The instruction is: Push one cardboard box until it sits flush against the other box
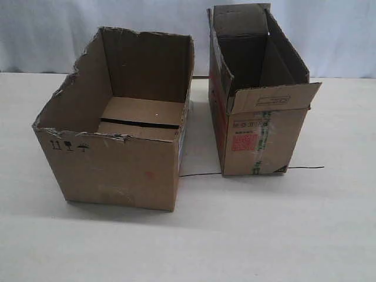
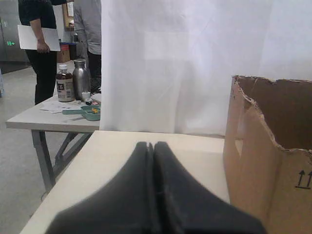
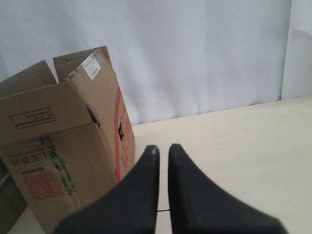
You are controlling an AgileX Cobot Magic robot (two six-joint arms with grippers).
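The wide cardboard box point(image 1: 117, 158) with a ragged torn rim stands open on the left of the pale table point(image 1: 235, 235). The other box point(image 1: 264, 141), narrower with flaps, a red label and green-striped tape, stands to its right, a strip of bare table between them. Neither gripper shows in the exterior view. My left gripper point(image 2: 153, 145) is shut and empty, low over the table, with the wide cardboard box point(image 2: 273, 161) close beside it. My right gripper point(image 3: 163, 147) is shut to a thin slit and holds nothing, next to the other box point(image 3: 63, 161) at its red-striped side.
A thin black wire point(image 1: 305, 167) lies on the table by the narrow box. A white curtain point(image 1: 329, 35) hangs behind. Past the table's left edge stand a side table point(image 2: 48, 119) with bottles point(image 2: 73, 83) and a person point(image 2: 39, 44).
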